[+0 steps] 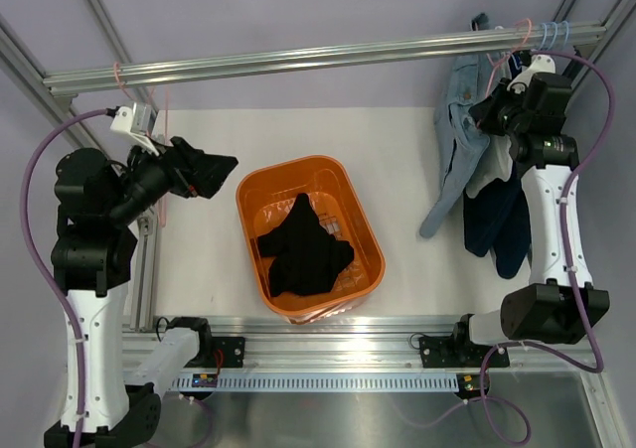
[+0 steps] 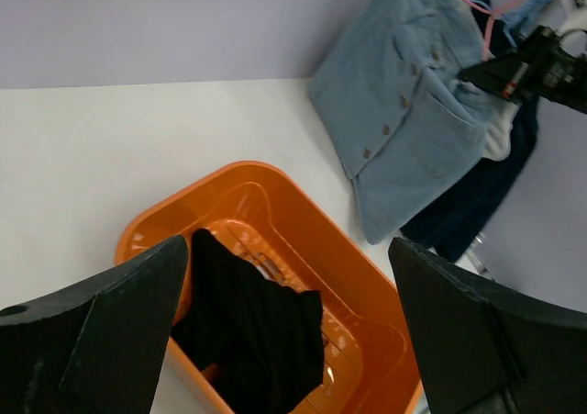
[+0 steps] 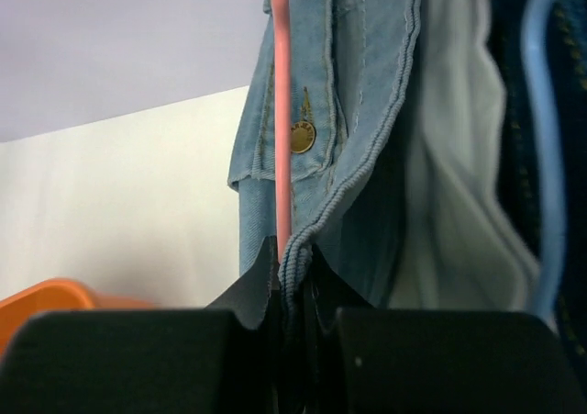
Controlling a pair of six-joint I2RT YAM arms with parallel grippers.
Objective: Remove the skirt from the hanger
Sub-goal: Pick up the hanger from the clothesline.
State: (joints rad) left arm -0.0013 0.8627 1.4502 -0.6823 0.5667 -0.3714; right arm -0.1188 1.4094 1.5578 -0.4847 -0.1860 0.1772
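Observation:
The light-blue denim skirt (image 1: 459, 145) hangs from a pink wire hanger (image 1: 521, 33) on the rail at the far right. It also shows in the left wrist view (image 2: 404, 111), buttons facing out. My right gripper (image 1: 492, 113) is shut on the skirt's waistband edge (image 3: 353, 157); the pink hanger wire (image 3: 281, 111) runs down into the jaws beside the hem. My left gripper (image 1: 214, 175) is open and empty, held above the table left of the orange basket, its wide fingers (image 2: 101, 336) framing the basket.
An orange basket (image 1: 256, 195) at table centre holds a black garment (image 1: 303, 249). Dark navy jeans (image 1: 502, 224) hang behind the skirt on a light-blue wire hanger (image 3: 543, 148). An aluminium rail (image 1: 298, 61) spans the back. A spare pink hanger (image 1: 121, 75) hangs at the rail's left end.

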